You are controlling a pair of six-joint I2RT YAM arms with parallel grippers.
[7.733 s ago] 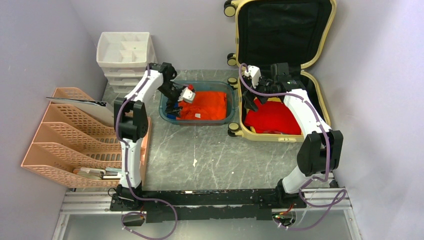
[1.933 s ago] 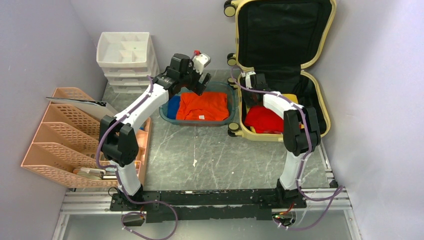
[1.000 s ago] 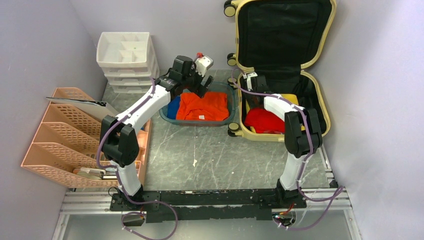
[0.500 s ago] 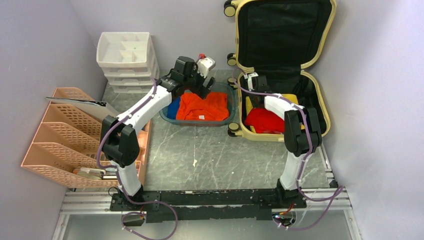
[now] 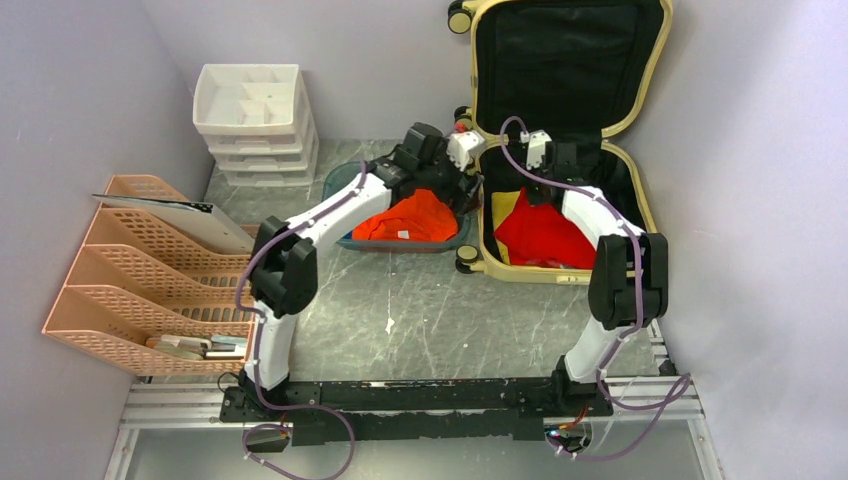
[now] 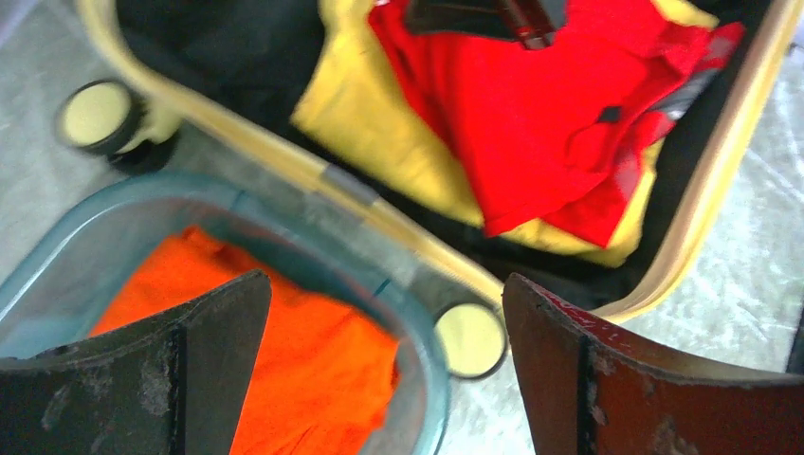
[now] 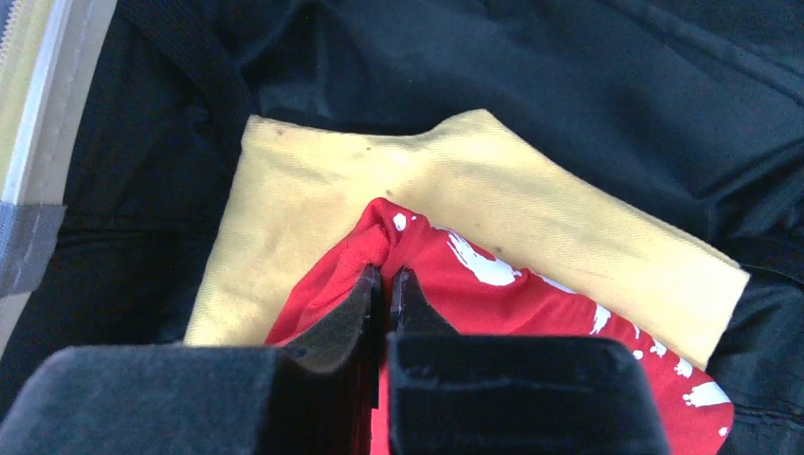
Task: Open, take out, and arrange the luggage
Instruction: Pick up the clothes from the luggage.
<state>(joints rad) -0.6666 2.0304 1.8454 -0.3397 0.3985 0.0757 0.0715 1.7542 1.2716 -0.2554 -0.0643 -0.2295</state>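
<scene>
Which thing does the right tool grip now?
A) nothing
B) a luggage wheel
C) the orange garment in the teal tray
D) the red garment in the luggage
D: in the right wrist view the right tool is shut on a raised fold of the red garment, which lies on yellow cloth inside the luggage.

I find the top external camera fixed above and behind the arm bases. It faces down and forward from far enough to take in the whole table (image 5: pixel 420 310), the luggage (image 5: pixel 530 272) and the tray (image 5: pixel 400 247). The left wrist camera sits much nearer and looks down past the left gripper (image 6: pixel 384 280), spanning one corner of the tray and the adjoining luggage rim. The right wrist camera is closest of all, sighting along the right gripper (image 7: pixel 387 275) into the luggage's black lining. All three views share the red garment (image 5: pixel 540 235) and the yellow garment (image 6: pixel 379 123) under it.
</scene>
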